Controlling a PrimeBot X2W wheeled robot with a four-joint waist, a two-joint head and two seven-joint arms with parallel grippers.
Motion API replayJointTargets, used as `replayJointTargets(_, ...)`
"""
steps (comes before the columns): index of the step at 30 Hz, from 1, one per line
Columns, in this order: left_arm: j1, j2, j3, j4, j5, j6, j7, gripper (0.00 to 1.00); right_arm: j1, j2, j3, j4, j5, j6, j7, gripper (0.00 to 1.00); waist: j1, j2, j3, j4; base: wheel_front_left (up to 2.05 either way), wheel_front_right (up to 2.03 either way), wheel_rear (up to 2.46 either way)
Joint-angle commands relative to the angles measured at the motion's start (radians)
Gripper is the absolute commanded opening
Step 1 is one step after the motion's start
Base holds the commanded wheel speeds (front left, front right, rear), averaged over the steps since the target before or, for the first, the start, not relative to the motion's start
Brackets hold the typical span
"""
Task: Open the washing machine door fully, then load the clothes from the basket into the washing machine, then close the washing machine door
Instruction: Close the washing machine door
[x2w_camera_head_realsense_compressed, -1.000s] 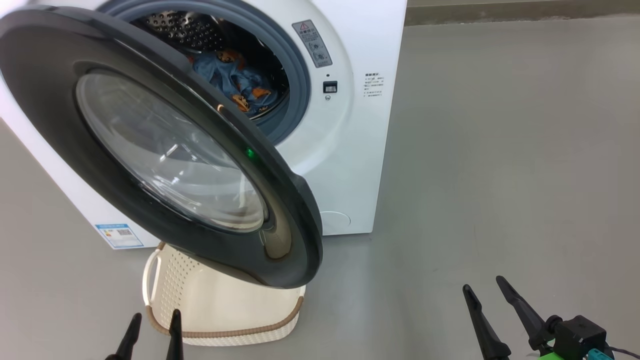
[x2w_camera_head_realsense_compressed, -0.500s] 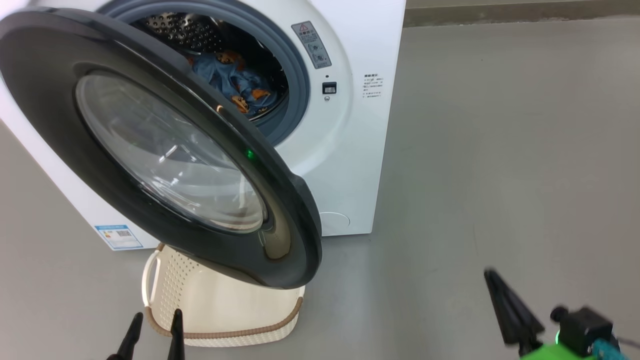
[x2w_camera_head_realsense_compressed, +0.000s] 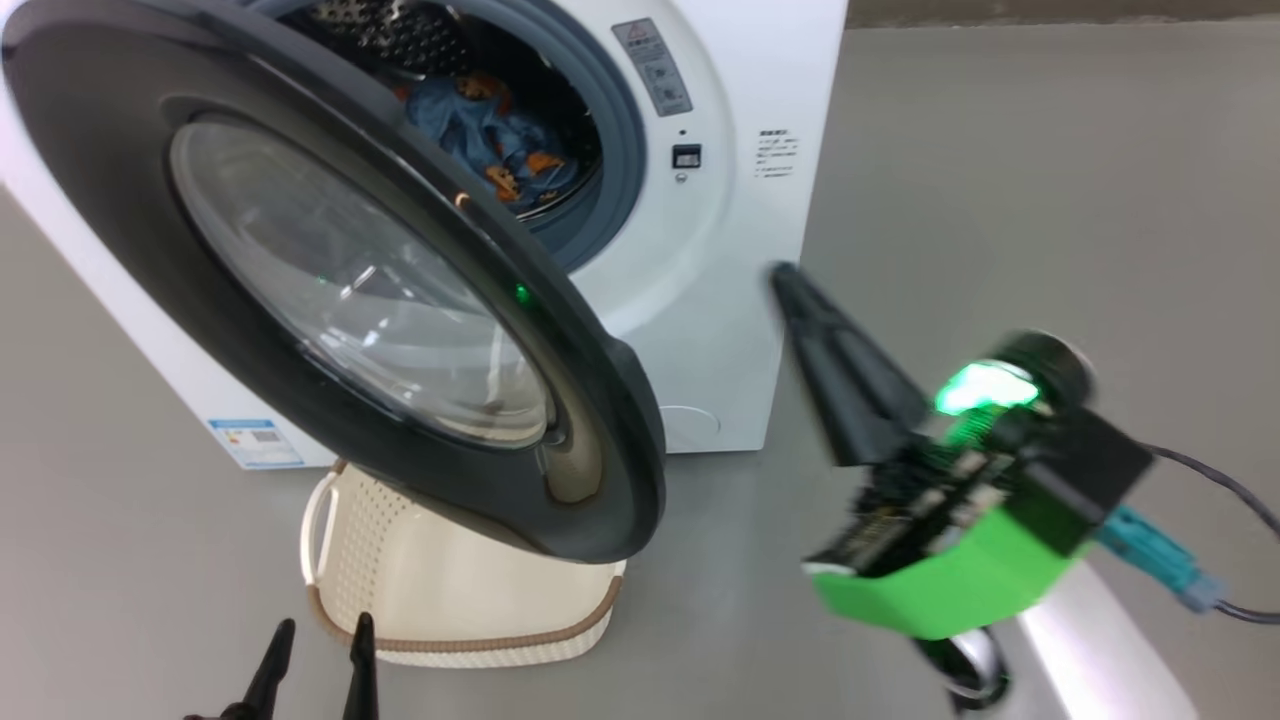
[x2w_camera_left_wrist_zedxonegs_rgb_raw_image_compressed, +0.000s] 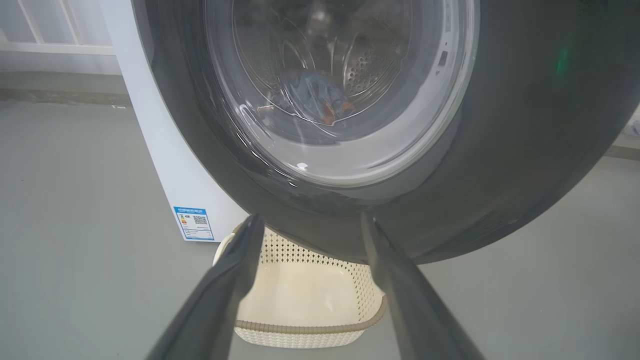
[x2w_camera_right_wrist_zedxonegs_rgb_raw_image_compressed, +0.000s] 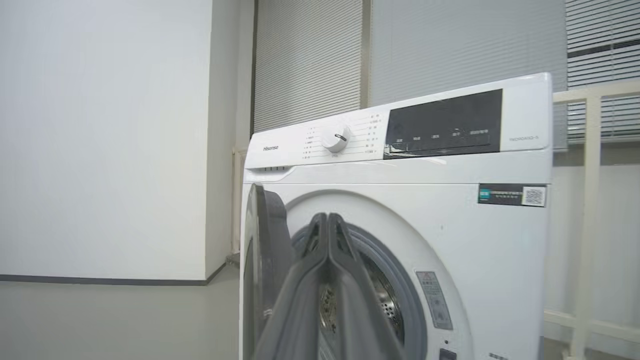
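Observation:
The washing machine (x2w_camera_head_realsense_compressed: 720, 250) stands with its door (x2w_camera_head_realsense_compressed: 90, 180) swung wide toward me. Blue clothes with orange print (x2w_camera_head_realsense_compressed: 490, 130) lie in the steel drum, and they show through the door glass in the left wrist view as clothes (x2w_camera_left_wrist_zedxonegs_rgb_raw_image_compressed: 310, 95). Half under the door sits the cream basket (x2w_camera_head_realsense_compressed: 440, 600); its inside (x2w_camera_left_wrist_zedxonegs_rgb_raw_image_compressed: 300, 295) looks bare. My left gripper (x2w_camera_head_realsense_compressed: 323, 622) is open and low, just before the basket, with nothing between its fingers (x2w_camera_left_wrist_zedxonegs_rgb_raw_image_compressed: 240, 260). My right gripper (x2w_camera_head_realsense_compressed: 783, 272) is shut on nothing, raised to the right of the door and pointing at the machine's front (x2w_camera_right_wrist_zedxonegs_rgb_raw_image_compressed: 450, 235).
Bare grey floor (x2w_camera_head_realsense_compressed: 1050, 150) stretches to the right of the machine. A blue label (x2w_camera_head_realsense_compressed: 255, 442) marks its lower left corner. Behind it are a white wall, window blinds and a cream railing (x2w_camera_right_wrist_zedxonegs_rgb_raw_image_compressed: 590, 200). A cable (x2w_camera_head_realsense_compressed: 1210, 480) trails from my right wrist.
My right gripper has shut and risen from the lower right corner up toward the machine's front. The head camera has shifted a little. My left gripper has not moved.

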Motion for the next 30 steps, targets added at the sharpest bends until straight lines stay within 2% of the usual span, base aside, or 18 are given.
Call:
replayJointTargets(1, -0.046, 0.003, 0.025, -0.021, 0.009, -0.003, -0.007, 1.00, -0.047, 0.025, 0.055, -0.031, 0.014, 0.003, -0.005, 0.00, 0.0000, 0.0000, 0.013, 0.018, 0.00, 0.00, 0.00)
replayJointTargets(8, -0.079, 0.003, -0.010, -0.023, 0.009, -0.003, -0.007, 1.00, -0.117, 0.056, 0.280, 0.048, 0.073, 0.003, -0.005, 0.00, 0.0000, 0.0000, 0.042, 0.076, 0.00, 0.00, 0.00)
replayJointTargets(14, -0.105, 0.003, -0.029, -0.034, 0.012, -0.003, -0.007, 1.00, -0.088, 0.058, 0.364, 0.169, 0.107, 0.003, -0.005, 0.00, 0.0000, 0.0000, 0.072, 0.113, 0.00, 0.00, 0.00)
replayJointTargets(20, -0.117, 0.003, -0.043, -0.042, 0.012, -0.003, -0.007, 1.00, -0.072, 0.059, 0.379, 0.295, 0.132, 0.003, -0.005, 0.00, 0.0000, 0.0000, 0.093, 0.135, 0.00, 0.00, 0.00)
replayJointTargets(30, -0.107, 0.003, -0.019, -0.047, 0.016, -0.003, -0.007, 1.00, -0.075, 0.058, 0.313, 0.347, 0.127, 0.003, -0.005, 0.00, 0.0000, 0.0000, 0.117, 0.119, 0.00, 0.00, 0.00)
